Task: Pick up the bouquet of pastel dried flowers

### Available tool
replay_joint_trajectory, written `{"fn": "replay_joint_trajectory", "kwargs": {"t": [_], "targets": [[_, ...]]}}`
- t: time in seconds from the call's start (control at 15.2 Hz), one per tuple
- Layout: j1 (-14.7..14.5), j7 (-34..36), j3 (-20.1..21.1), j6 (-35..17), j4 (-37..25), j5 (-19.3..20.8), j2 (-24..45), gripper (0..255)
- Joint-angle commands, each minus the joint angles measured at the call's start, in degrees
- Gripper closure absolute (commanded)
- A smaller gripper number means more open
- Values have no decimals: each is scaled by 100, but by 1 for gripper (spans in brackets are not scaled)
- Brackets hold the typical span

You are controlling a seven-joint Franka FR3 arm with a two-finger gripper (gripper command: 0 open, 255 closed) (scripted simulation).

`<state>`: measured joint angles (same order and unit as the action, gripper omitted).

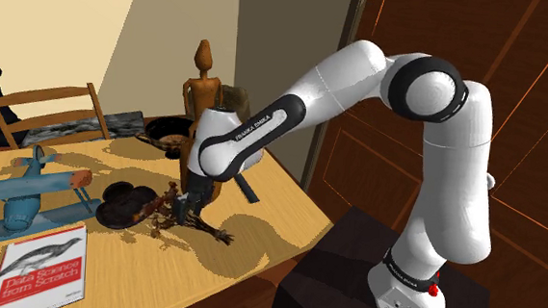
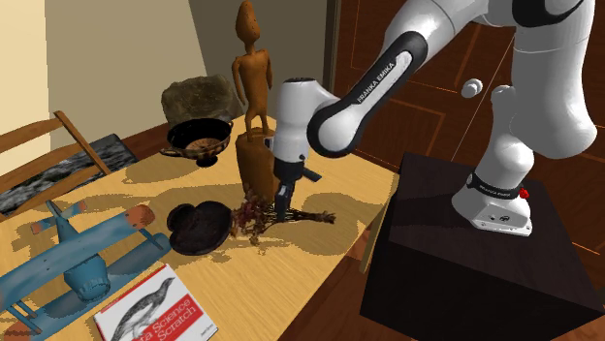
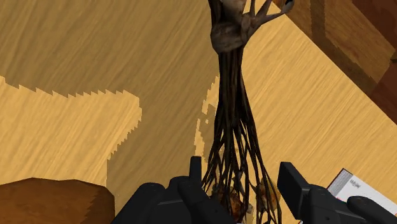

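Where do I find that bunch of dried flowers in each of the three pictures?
Shoulder view: bouquet lies on the table, lower middle.
Second exterior view: bouquet near the middle.
Wrist view: bouquet stretches away from the end effector.
Shared landmark: the end effector, just over its stems.

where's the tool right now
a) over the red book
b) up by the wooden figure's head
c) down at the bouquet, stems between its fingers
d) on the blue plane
c: the tool is low over the dried flower bouquet, whose dark stems run between its parted fingers.
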<state>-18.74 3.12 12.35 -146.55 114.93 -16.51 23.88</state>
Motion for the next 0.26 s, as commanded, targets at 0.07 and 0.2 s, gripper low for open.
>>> {"fn": "replay_joint_trajectory", "kwargs": {"t": [0.07,0.2], "targets": [[-1,55,-5,168,-20,16,-161,255],[-1,58,-5,177,-21,17,-169,255]]}}
